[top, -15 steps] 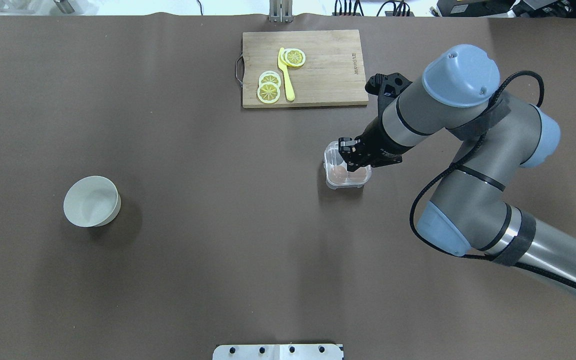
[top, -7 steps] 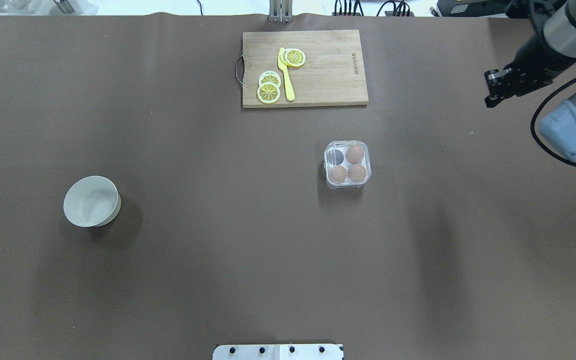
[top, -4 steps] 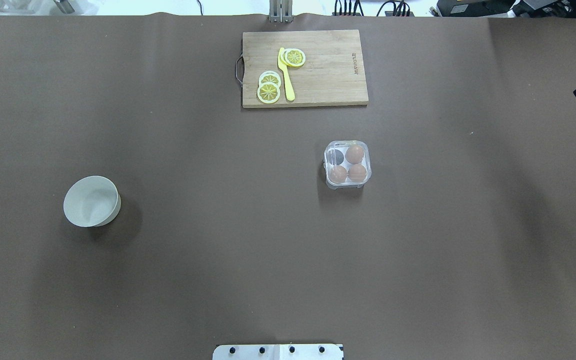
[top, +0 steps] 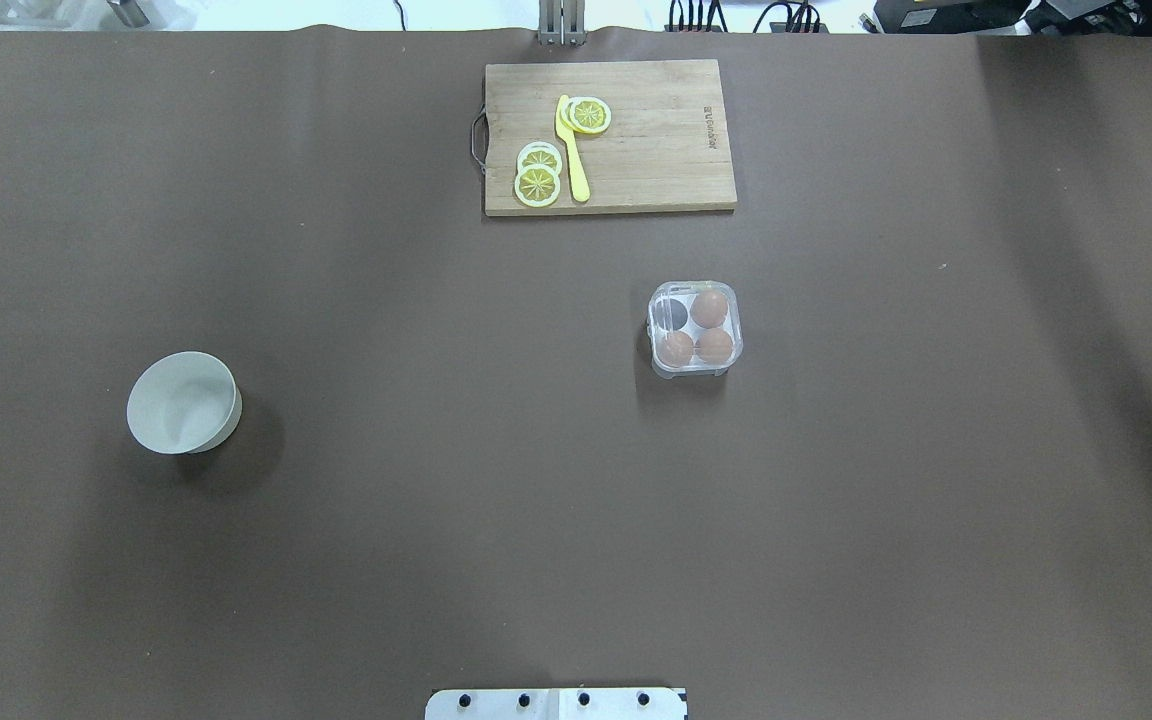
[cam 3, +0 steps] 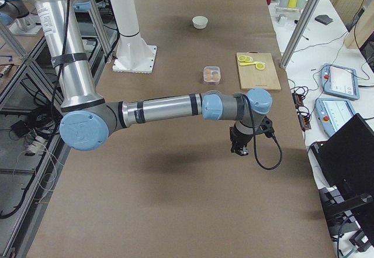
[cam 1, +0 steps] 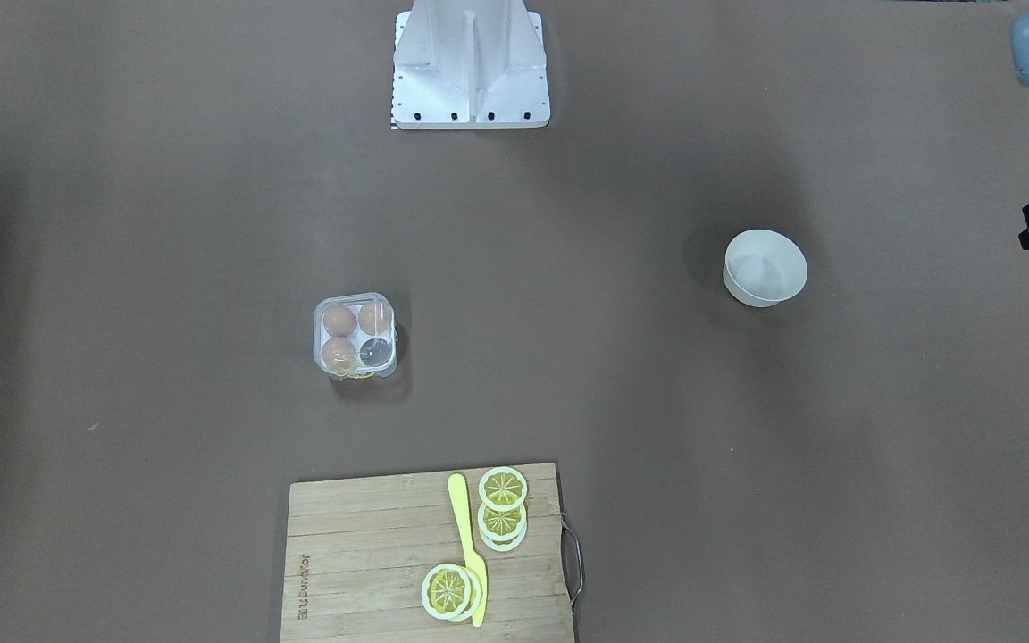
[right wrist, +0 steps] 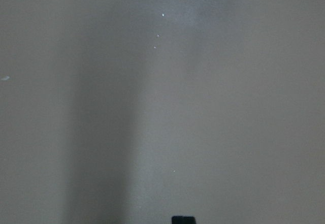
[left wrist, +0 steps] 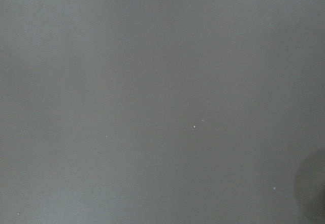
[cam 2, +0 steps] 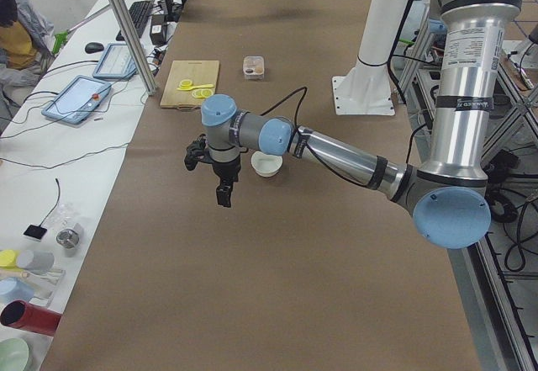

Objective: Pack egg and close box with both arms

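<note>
Brown eggs (top: 715,346), clear box (top: 693,286), white bowl (top: 183,402), yellow-striped lemon slices (top: 537,184)

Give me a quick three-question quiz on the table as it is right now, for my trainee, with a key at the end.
1. How many eggs sit in the box?
2. True or false: the bowl holds an egg.
3. In the overhead view, the box's empty cell is at the: A upper left, B upper right, C lower left.

Key: 1. three; 2. false, the bowl has nothing in it; 3. A.
</note>
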Robot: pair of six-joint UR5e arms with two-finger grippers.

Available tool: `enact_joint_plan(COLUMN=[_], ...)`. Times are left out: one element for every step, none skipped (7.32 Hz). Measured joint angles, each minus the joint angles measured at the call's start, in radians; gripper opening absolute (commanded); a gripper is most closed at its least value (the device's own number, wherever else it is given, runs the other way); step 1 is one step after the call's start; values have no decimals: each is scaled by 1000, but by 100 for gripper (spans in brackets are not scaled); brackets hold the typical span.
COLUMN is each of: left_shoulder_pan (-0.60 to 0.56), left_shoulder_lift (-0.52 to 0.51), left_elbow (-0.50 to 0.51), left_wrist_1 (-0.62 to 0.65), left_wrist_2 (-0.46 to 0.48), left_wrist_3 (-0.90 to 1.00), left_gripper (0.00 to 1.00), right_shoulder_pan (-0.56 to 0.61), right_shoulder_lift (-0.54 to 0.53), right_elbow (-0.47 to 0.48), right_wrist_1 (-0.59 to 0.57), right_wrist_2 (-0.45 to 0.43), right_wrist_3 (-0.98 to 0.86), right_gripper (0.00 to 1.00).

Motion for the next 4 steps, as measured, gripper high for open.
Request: enact_joint_plan(left_shoulder_pan=[-29,-46,-54,-57], left_shoulder_lift=[9,20,26,28], left_elbow=[19,30,37,42], left_wrist_1=[0,-1,-2,-2], left_wrist_2=[-1,-2,-4,-6], left_wrist_3=[55,84,93,95], left_gripper=[98,98,98,98], right_shoulder_pan=[10,15,16,16], right_shoulder_lift=[-9,-14,-21,-31], right_elbow=[-7,-8,-8,-8], right_wrist_1=[2,3,4,12], right_wrist_2=[-1,-3,-5,-5], right_wrist_3=[-5,-9,-8,-3], right_gripper=[100,100,100,100])
